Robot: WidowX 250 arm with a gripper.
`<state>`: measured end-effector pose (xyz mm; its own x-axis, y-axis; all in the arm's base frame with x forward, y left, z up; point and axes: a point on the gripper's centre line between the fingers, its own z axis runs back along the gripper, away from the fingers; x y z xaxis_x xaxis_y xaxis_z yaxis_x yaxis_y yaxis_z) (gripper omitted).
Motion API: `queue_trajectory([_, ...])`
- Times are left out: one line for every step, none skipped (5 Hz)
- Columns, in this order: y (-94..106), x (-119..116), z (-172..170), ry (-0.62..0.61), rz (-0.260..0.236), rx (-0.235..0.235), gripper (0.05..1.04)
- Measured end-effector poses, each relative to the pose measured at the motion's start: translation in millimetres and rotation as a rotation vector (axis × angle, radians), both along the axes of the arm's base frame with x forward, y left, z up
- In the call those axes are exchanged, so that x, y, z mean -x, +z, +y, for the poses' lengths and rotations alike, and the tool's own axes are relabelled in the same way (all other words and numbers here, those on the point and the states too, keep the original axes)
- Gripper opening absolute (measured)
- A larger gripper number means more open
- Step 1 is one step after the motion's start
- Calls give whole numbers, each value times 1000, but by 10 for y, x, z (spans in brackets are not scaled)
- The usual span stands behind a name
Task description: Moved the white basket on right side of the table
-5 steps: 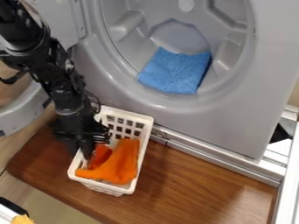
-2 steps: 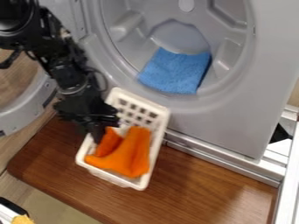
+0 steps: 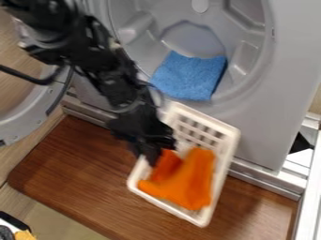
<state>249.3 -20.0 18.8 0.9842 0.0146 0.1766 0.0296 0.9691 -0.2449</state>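
one pincer, mine (image 3: 149, 153), clamped on a long side of one white basket (image 3: 224, 144), above the brown board (image 3: 78, 171); contents: orange cloth (image 3: 189, 182). one blue cloth (image 3: 190, 77), in the grey drum (image 3: 241, 49).

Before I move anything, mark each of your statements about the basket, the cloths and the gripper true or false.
1. The blue cloth lies in the round opening of the grey machine. True.
2. The gripper is at the blue cloth. False: it is at the side of the white basket.
3. Orange cloth lies inside the basket. True.
4. The basket is in the round opening. False: it is outside, over the brown wooden surface.
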Motion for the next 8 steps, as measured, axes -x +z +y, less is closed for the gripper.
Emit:
queue_trajectory([-47, -55, -336, -39, -13, 36, 91])
queue_trajectory([-134, -70, -662, -90, -12, 65, 91])
queue_trajectory([-271, -38, -831, -93, 14, 92, 91])
queue_trajectory([-418, 9, -962, -107, 40, 109, 91])
queue_trajectory([-493, 7, -1000, -124, 67, 113, 124])
queue_trajectory([-489, 6, -1011, -141, 84, 113, 317])
queue_trajectory([-484, -7, -999, -147, 93, 99, 613])
queue_trajectory([-413, -28, -975, -160, 99, 72, 909])
